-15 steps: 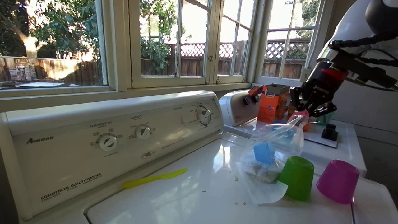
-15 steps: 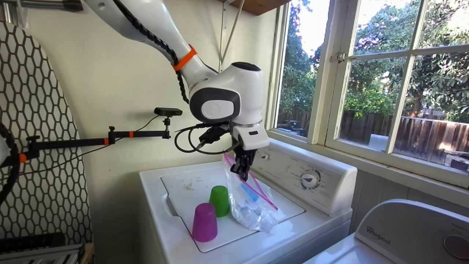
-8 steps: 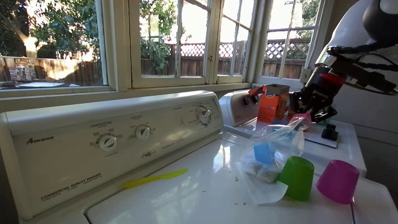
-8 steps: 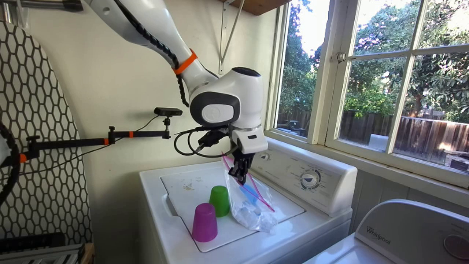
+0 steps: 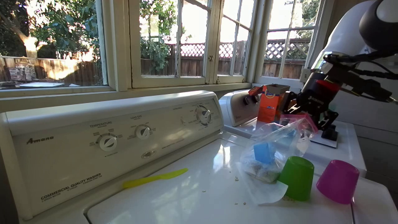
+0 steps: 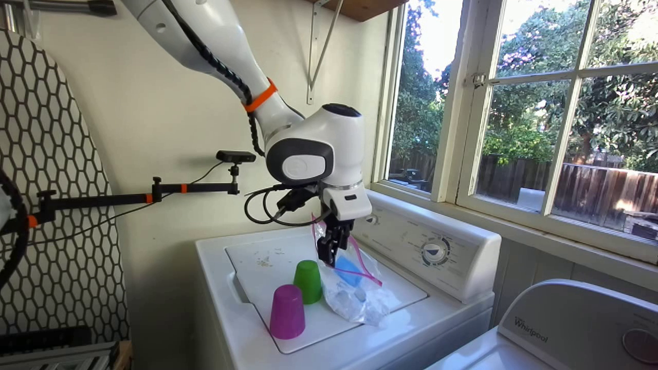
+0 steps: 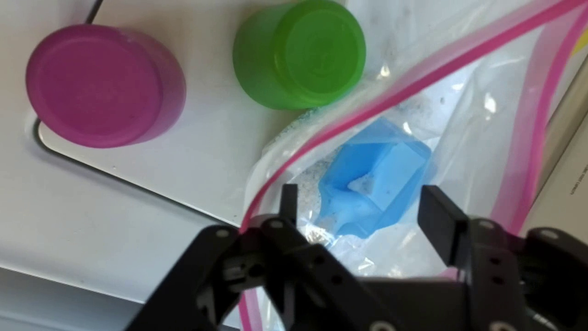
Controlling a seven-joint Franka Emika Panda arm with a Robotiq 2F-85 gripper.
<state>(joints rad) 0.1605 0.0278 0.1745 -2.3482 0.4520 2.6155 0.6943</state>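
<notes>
Parted and empty, the end effector [image 7: 360, 202] adjoins the clear pink-edged plastic bag [image 7: 477, 138], right of the green plastic cup [image 7: 317, 55] in the wrist view; best centre over the angular blue object [image 7: 390, 174] inside.

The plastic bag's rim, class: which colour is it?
The bag's rim is pink, showing best in the wrist view.

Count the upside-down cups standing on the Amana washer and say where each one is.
2. The green cup stands beside the clear bag; the magenta cup stands farther from it, near a corner of the washer's lid. A hidden third seems unlikely.
</notes>
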